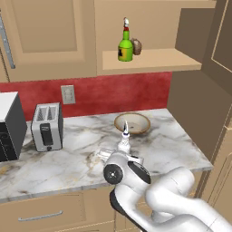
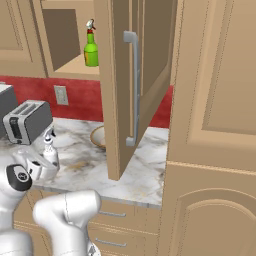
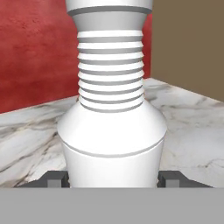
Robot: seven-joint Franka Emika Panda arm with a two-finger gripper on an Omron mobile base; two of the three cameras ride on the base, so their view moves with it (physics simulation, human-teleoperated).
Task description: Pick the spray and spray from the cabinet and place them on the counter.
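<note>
White ribbed plastic spray bottle (image 3: 113, 113), unlabelled, stands on the marble bench (image 1: 68, 158), end effector (image 3: 113, 178) clamped around its base. Green bottle's yellow label (image 1: 122, 53) is unreadable.

You see one spray bottle (image 1: 124, 141) standing on the counter (image 1: 167, 136) before the bowl (image 1: 132, 122), toaster (image 1: 46, 126) to its left; the other bottle (image 1: 125, 45) sits on the cabinet shelf (image 1: 154, 59) above.
</note>
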